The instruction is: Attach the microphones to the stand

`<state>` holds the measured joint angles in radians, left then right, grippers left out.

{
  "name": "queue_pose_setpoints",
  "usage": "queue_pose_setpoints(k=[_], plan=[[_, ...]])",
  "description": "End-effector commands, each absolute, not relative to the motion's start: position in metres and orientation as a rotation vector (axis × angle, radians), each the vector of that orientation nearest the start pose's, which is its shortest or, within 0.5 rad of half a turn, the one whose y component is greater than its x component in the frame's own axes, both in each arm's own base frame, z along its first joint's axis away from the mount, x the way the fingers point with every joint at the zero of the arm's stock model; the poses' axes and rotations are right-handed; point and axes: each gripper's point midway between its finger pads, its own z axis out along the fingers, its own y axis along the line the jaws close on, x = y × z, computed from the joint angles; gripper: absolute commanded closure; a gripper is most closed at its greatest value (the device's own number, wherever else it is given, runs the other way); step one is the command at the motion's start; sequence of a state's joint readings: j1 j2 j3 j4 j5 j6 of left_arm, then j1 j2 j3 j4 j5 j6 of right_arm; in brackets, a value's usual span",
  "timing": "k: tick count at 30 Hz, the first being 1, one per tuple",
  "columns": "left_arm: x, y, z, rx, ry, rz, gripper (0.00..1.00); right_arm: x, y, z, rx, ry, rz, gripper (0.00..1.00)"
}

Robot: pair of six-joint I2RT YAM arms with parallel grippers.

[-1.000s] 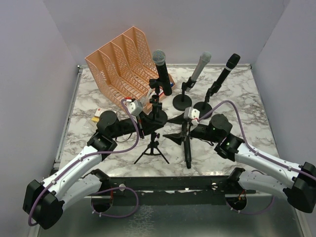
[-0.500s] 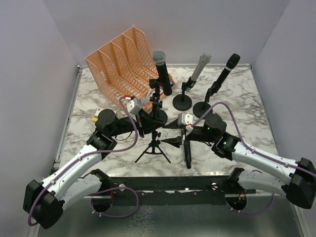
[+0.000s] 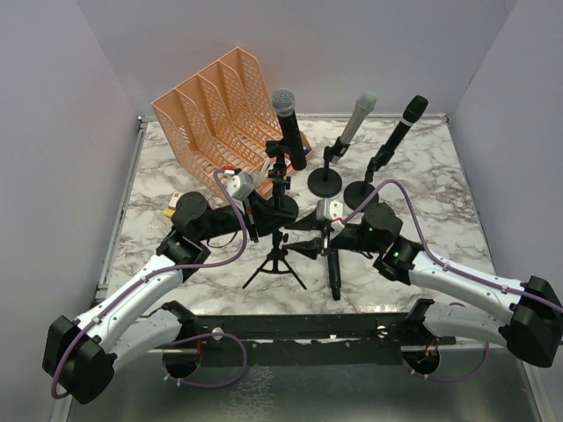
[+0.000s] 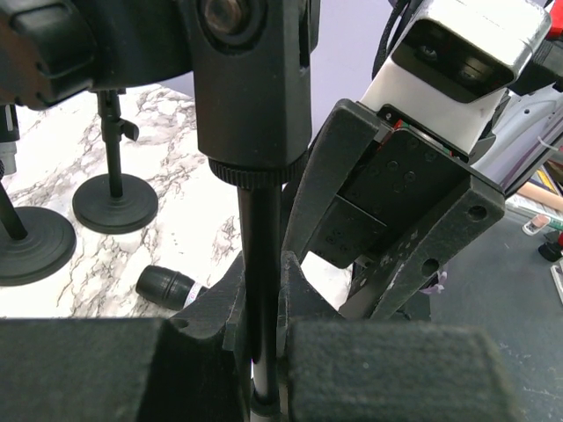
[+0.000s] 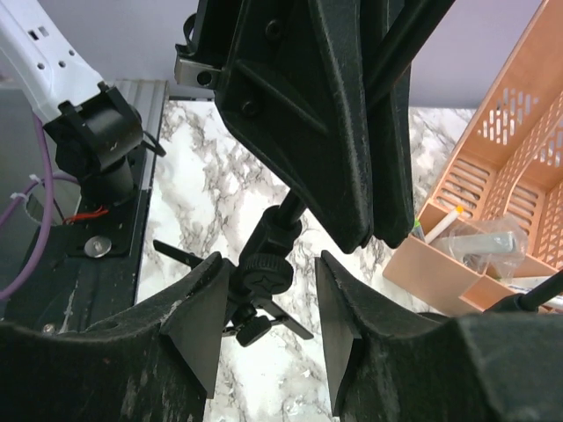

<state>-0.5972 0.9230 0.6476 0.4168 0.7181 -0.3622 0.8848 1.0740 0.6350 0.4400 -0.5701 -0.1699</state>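
Observation:
A small black tripod stand (image 3: 274, 260) is held up over the table's front middle. My left gripper (image 3: 254, 220) is shut on its thin pole (image 4: 261, 229), just under the clip head. My right gripper (image 5: 266, 274) is open, its fingers on either side of the tripod's hub knob (image 5: 264, 271); the left finger is close to the knob. One all-black microphone (image 3: 334, 271) lies on the table right of the tripod, its end cap (image 4: 164, 283) showing in the left wrist view. Three microphones sit on round-base stands behind: silver-grilled black (image 3: 288, 125), silver-grey (image 3: 355, 116), black (image 3: 403, 125).
An orange file rack (image 3: 215, 110) stands at the back left, with small items in it (image 5: 479, 246). Round stand bases (image 4: 114, 204) sit close behind the tripod. A small box (image 3: 179, 202) lies by the left arm. The marble table's front edge (image 3: 290, 309) is near.
My right gripper has moved left up to the tripod and its jaws have narrowed around the hub. The left gripper keeps its hold on the pole.

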Motion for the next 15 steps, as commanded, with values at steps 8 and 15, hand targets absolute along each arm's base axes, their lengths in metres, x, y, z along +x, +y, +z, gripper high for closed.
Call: queue_pose_setpoints(k=[8, 15], plan=[[0.183, -0.281, 0.337, 0.808, 1.271, -1.287, 1.0, 0.161, 0.344, 0.251, -1.162, 1.149, 1.043, 0.67], [0.182, -0.28, 0.336, 0.807, 1.27, -1.291, 1.0, 0.167, 0.342, 0.251, -1.098, 1.182, 1.041, 0.76]])
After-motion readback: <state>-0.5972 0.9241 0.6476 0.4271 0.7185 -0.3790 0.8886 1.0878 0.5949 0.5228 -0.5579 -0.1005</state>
